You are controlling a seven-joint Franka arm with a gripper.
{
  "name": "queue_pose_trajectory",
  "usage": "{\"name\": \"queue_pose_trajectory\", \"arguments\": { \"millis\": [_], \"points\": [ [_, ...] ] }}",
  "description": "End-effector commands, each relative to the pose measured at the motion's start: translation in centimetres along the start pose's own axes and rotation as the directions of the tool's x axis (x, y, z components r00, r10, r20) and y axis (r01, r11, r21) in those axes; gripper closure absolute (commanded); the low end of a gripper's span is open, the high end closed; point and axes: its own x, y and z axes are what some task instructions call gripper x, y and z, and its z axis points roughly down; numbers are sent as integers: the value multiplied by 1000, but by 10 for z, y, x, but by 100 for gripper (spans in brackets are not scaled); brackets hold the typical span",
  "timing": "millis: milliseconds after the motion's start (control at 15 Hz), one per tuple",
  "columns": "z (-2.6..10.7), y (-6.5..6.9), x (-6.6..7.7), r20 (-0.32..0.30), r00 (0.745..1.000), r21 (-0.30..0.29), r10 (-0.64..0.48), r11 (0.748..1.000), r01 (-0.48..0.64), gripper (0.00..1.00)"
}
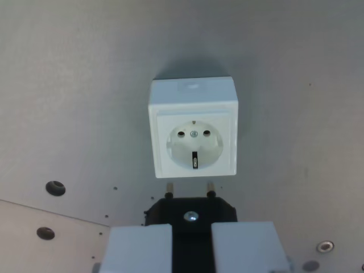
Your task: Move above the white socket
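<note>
White socket (pixel 193 129) on grey plate (pixel 68 102), black plug (pixel 190 211) just below it, clamped in gripper (pixel 192 250); pins toward socket

There is one view only, from the wrist, looking down past the claw (pixel 191 250) at the bottom edge onto the grey bench (pixel 68 102). It sits close, with the white socket (pixel 193 129) near the middle of the frame.
</note>
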Motion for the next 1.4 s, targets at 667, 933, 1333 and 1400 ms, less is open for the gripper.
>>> {"name": "queue_pose_trajectory", "arguments": {
  "millis": [667,933,1333,1400],
  "points": [
    [52,6,-19,-89,995,-38,-48,998,45,100],
    [64,6,-23,-91,995,-41,-47,998,44,100],
    [73,6,-27,-84,995,-39,-51,998,47,100],
    [74,6,-27,-85,995,-39,-51,998,48,100]
  ]
}}
